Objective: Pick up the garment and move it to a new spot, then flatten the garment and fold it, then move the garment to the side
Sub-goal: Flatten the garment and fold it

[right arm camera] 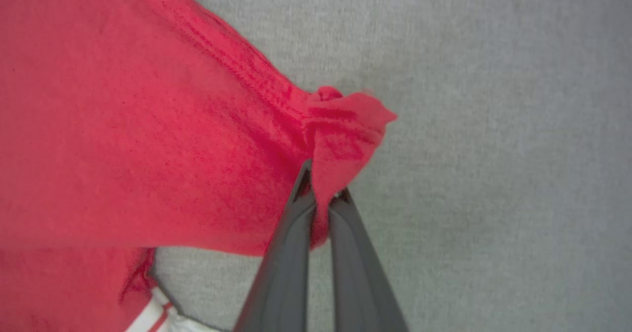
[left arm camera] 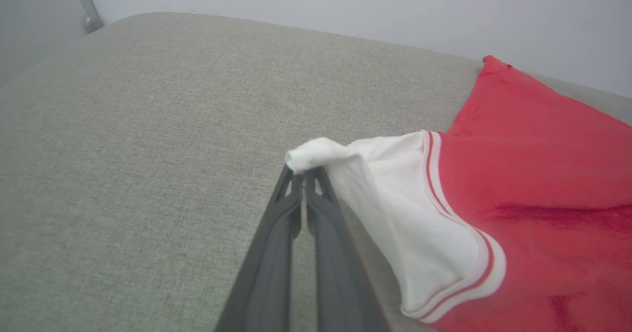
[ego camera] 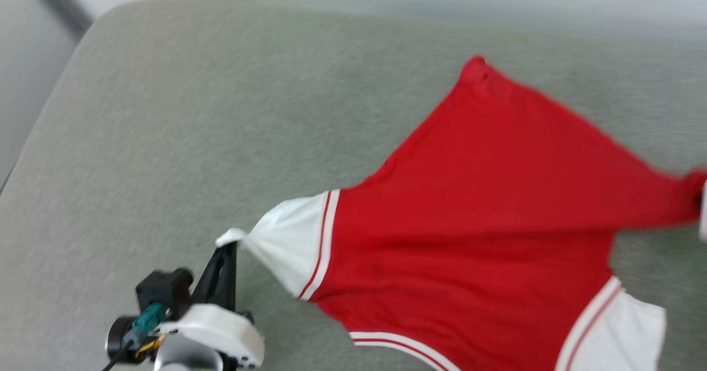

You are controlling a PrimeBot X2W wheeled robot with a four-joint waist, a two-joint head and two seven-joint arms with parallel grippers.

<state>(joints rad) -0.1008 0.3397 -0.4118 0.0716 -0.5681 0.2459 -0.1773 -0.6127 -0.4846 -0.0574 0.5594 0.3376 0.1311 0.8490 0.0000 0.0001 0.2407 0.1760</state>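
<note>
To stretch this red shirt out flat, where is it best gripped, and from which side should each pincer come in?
Grip the garment at two far points: its white sleeve tip, from the robot's left, and its red corner, from the right. Both stick out beyond the body as small bunches, easy to pinch. The left pincer and right pincer are shut on exactly these.

The shirt [ego camera: 475, 216] is cut off at the head view's bottom edge, and that whole view is blurred.
</note>
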